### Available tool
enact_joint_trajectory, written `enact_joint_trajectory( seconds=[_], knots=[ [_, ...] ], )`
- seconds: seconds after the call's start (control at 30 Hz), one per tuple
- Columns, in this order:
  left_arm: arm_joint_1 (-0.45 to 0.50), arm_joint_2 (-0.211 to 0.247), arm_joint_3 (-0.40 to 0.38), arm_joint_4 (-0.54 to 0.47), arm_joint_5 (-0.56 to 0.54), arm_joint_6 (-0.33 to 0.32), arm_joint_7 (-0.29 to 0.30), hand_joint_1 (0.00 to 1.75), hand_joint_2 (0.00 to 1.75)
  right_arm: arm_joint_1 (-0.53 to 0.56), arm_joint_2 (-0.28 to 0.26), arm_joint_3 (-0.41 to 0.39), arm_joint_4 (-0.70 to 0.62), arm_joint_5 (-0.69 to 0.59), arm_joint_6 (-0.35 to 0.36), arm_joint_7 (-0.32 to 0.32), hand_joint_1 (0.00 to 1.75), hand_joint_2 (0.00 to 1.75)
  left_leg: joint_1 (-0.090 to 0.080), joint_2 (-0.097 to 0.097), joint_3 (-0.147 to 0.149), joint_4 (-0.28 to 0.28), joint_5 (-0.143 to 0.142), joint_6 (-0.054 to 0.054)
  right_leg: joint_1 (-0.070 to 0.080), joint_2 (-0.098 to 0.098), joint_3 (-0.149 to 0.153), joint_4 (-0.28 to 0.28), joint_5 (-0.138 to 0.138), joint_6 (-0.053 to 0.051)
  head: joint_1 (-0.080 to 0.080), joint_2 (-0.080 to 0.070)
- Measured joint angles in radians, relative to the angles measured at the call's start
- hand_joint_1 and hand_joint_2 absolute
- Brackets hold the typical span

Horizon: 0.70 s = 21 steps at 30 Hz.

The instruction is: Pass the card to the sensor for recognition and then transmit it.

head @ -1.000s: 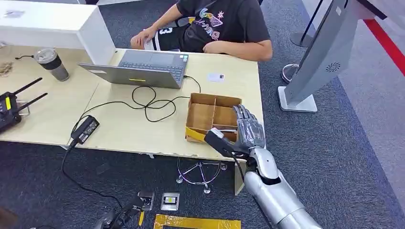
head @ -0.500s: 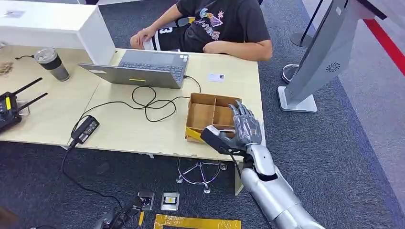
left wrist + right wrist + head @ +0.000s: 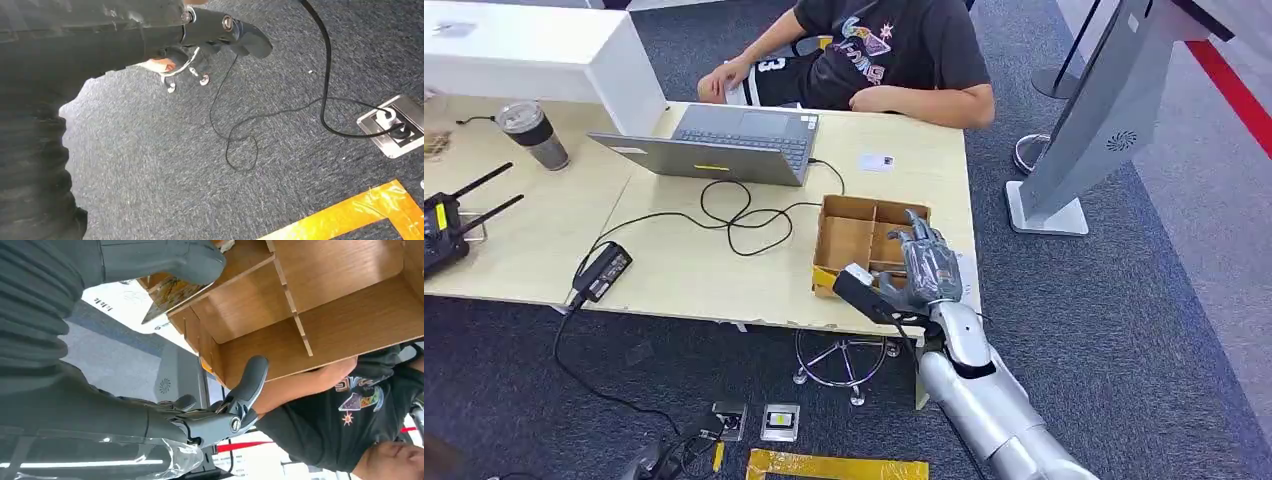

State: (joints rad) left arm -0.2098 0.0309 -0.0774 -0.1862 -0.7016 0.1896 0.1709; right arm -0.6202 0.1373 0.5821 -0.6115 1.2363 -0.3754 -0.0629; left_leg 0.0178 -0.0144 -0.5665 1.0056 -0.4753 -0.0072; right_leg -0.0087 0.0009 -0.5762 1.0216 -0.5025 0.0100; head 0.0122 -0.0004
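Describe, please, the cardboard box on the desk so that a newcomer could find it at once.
Start at the pale wooden desk and go to its near right corner, in front of the open laptop. There sits the cardboard box, with the right hand over it. It alone is brown, open-topped and split into compartments.

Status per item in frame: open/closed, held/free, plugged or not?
laptop: lid open, cable attached.
compartment box: open-topped, on table edge.
right robot hand: fingers spread over box; card under its thumb, grip unclear.
white card: flat on table, free.
tumbler: upright, lidded.
floor socket: lid open, plug in.
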Motion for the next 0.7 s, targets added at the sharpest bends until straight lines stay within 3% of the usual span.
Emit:
enact_joint_trajectory(
  seconds=[0.7],
  knots=[
    [0.000, 0.000, 0.026, 0.000, 0.007, 0.002, 0.000, 0.00, 1.75, 0.001, 0.004, 0.001, 0.063, 0.004, -0.002, 0.005, 0.72, 1.75, 0.000, 0.000, 0.000, 0.000, 0.000, 0.000, 0.000, 0.000, 0.000, 0.000, 0.000, 0.000, 0.000, 0.000]
  ],
)
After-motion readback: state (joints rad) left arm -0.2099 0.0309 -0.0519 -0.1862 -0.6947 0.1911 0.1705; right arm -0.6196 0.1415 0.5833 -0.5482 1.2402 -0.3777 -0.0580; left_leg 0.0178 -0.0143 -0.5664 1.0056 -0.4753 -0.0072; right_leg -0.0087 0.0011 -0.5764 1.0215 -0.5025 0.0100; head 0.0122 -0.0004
